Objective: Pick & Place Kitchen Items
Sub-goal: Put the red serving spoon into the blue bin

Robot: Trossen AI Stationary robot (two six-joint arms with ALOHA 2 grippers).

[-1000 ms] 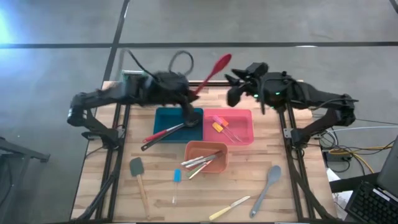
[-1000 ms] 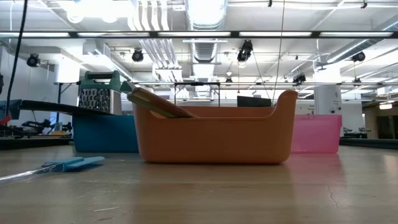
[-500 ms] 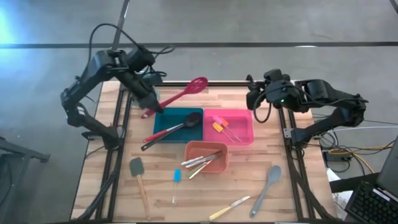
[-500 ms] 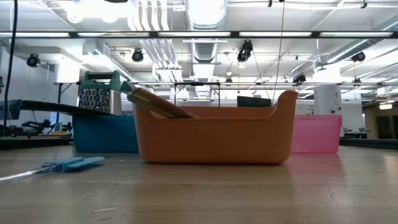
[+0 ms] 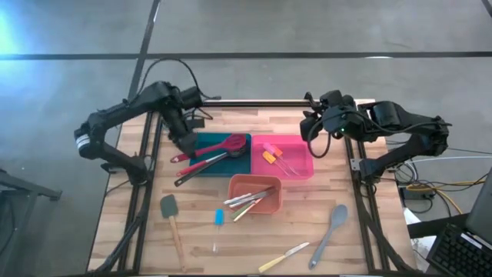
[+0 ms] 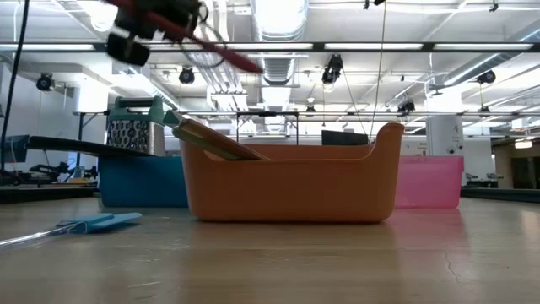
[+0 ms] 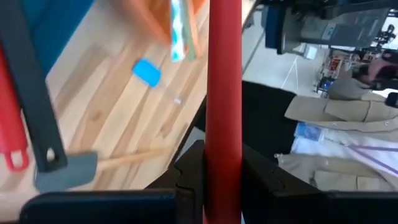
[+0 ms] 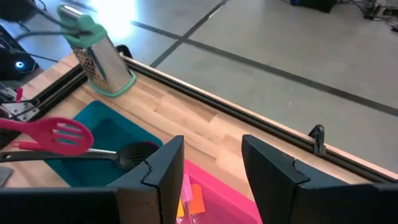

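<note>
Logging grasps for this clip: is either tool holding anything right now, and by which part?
The left tool grips the red slotted spoon by its handle, head over the blue tray. The right tool holds nothing, open.

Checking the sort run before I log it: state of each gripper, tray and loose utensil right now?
left gripper: shut on red slotted spoon, over blue tray
right gripper: open, empty, beside pink tray
black spoon: lying in blue tray
orange tray: holds several utensils
grey spoon: loose on table
grater: upright
</note>
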